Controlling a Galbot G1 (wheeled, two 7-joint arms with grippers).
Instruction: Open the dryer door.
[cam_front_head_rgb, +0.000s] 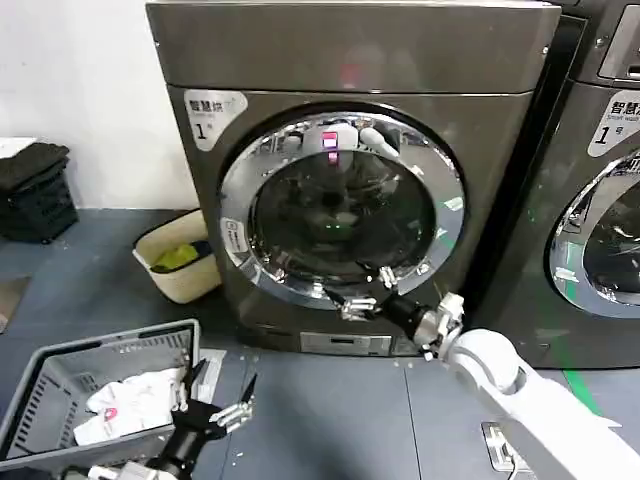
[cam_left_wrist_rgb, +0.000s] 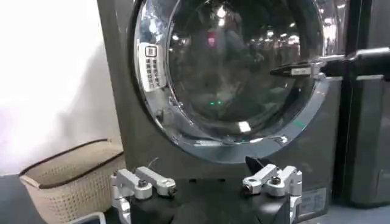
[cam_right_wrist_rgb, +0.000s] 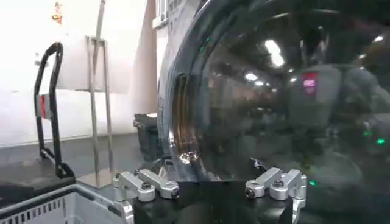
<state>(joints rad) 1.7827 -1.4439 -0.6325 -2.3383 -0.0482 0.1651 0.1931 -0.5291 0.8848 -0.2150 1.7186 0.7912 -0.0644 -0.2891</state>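
The dryer door (cam_front_head_rgb: 340, 205) is a big round door with a wide chrome ring around dark glass and a small pink reflection (cam_front_head_rgb: 329, 140) at its top rim. It lies flush against the dark grey dryer's front. My right gripper (cam_front_head_rgb: 365, 292) is open at the door's lower rim, and close up the glass (cam_right_wrist_rgb: 274, 91) and chrome ring (cam_right_wrist_rgb: 181, 122) rise just beyond its open fingers (cam_right_wrist_rgb: 210, 189). My left gripper (cam_front_head_rgb: 215, 402) hangs low over the floor, open and holding nothing (cam_left_wrist_rgb: 209, 185). It faces the door (cam_left_wrist_rgb: 231, 67) from a distance.
A beige basket (cam_front_head_rgb: 180, 255) stands left of the dryer. A grey laundry basket (cam_front_head_rgb: 90, 390) with white cloths sits beside my left arm. The neighbouring machine (cam_front_head_rgb: 600, 200) stands to the right. A black hand truck (cam_right_wrist_rgb: 49, 109) stands across the room.
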